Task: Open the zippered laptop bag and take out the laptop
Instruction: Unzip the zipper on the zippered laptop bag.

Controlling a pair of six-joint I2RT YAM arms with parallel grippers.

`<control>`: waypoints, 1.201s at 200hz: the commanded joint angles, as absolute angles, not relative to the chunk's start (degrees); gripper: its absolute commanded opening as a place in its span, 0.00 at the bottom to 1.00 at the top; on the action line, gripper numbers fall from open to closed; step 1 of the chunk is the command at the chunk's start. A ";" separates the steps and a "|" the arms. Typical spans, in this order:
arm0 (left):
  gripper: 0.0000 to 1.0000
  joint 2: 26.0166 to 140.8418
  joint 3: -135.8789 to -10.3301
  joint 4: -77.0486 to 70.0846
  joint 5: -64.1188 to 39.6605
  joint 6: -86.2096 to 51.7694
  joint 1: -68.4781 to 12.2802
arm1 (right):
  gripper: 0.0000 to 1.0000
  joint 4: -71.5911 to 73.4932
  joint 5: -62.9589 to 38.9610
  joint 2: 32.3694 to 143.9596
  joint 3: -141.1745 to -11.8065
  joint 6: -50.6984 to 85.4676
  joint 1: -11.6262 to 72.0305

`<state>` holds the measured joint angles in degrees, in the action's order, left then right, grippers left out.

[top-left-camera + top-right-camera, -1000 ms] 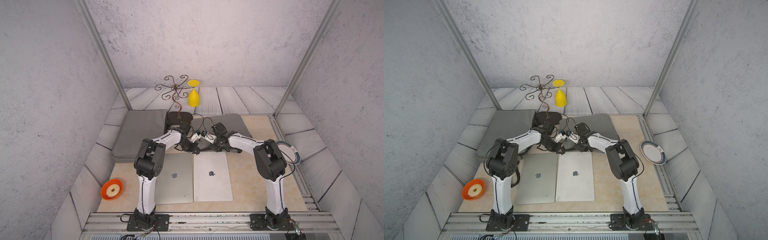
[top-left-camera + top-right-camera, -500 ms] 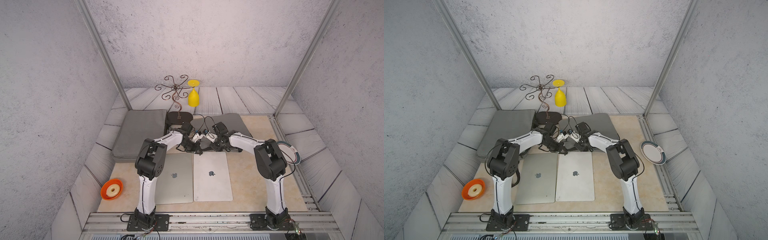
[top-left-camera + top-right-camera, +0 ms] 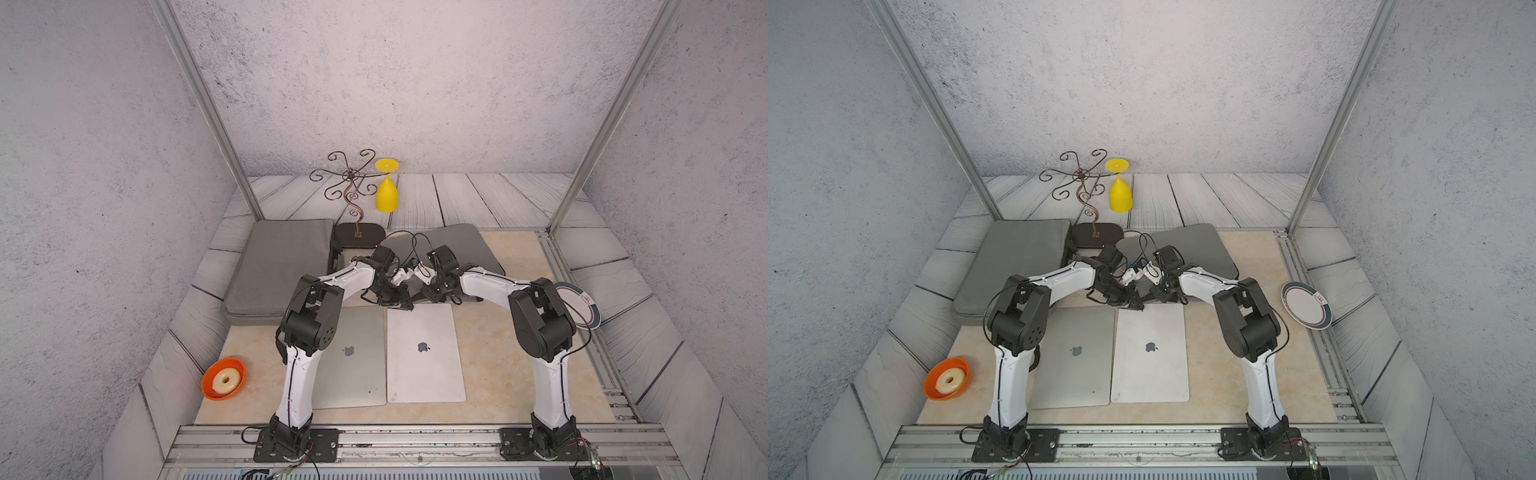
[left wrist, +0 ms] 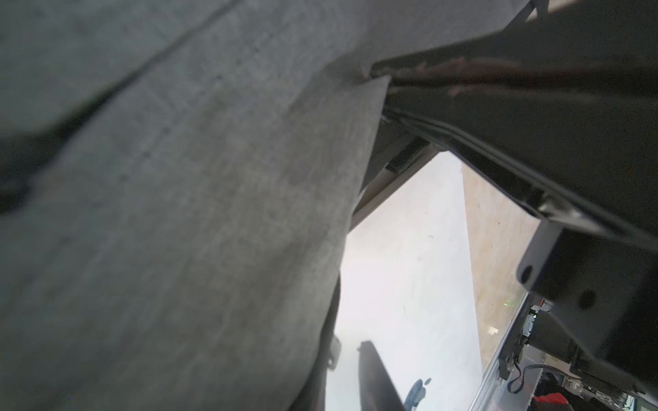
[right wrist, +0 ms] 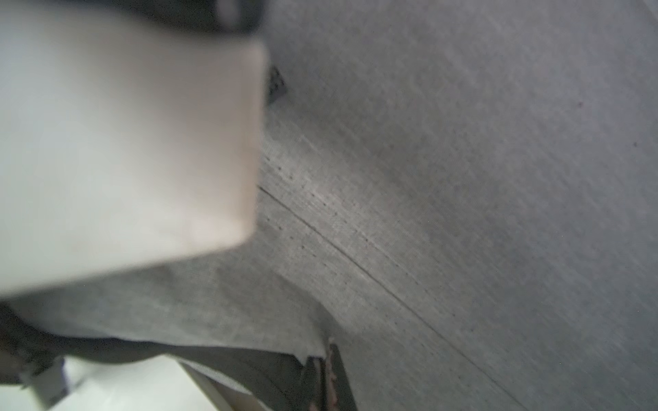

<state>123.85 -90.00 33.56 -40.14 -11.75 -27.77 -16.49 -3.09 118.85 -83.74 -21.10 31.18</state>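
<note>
Right end effector is clenched on a pinch of grey fabric at the near edge of the laptop bag, and the cloth is drawn up to a peak between its fingers. Left end effector sits just beside it at 9 o'clock, low over the same edge. Its wrist view shows one dark finger above pale metal while the other is hidden by cloth, but it is opening, not grasping. In both top views the bag lies on the tabletop at 12 o'clock from a closed silver laptop, whose far edge reaches the bag's near edge beneath the two wrists. A grey laptop lies closed at 9 o'clock of the silver one, edge beside edge. A second grey bag lies at 10 o'clock. A wire stand and an upturned yellow glass are at 12 o'clock beyond the bags, with an orange bowl at 8 o'clock and a plate at 3 o'clock.
</note>
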 commanded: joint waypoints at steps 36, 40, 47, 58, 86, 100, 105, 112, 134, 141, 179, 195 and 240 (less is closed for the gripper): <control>0.38 114.46 -84.84 30.56 -41.76 -14.41 -26.66 | 0.17 -13.65 -5.91 111.26 -79.71 -18.92 30.87; 0.39 113.84 -84.62 30.62 -41.75 -14.41 -26.55 | 0.18 -13.54 -5.89 110.85 -79.50 -18.68 30.73; 0.40 112.88 -84.22 30.89 -41.75 -14.33 -26.32 | 0.19 -13.37 -5.79 110.34 -79.09 -18.34 30.68; 0.42 111.69 -83.73 31.42 -41.75 -14.20 -26.20 | 0.23 -12.80 -5.79 109.26 -78.30 -17.52 30.41; 0.46 109.16 -81.60 31.97 -39.78 -14.75 -25.42 | 0.36 -11.58 -6.59 106.07 -75.73 -14.84 29.86; 0.47 108.01 -79.53 29.47 -38.14 -17.62 -24.07 | 0.41 -10.86 -7.67 104.01 -73.82 -13.41 29.78; 0.47 107.65 -78.92 28.01 -37.83 -18.86 -23.48 | 0.43 -10.75 -8.32 103.25 -73.17 -12.86 29.74; 0.47 107.42 -78.26 26.37 -37.28 -20.58 -22.90 | 0.44 -10.65 -9.48 102.19 -72.35 -11.99 29.70; 0.49 107.58 -77.81 22.42 -34.98 -25.54 -22.16 | 0.49 -10.90 -14.13 99.58 -69.61 -9.07 29.76; 0.49 107.99 -77.78 21.10 -34.68 -27.06 -22.15 | 0.50 -10.71 -15.37 98.96 -68.62 -7.82 29.79; 0.51 111.55 -78.18 16.95 -32.35 -33.02 -22.16 | 0.54 -8.95 -19.84 97.10 -64.08 -3.39 30.21; 0.51 113.03 -78.37 15.74 -32.29 -34.49 -22.19 | 0.56 -7.41 -20.68 97.08 -62.64 -1.34 30.32; 0.49 116.46 -79.64 14.44 -31.32 -36.44 -22.20 | 0.57 -4.03 -22.79 98.06 -60.66 2.80 30.59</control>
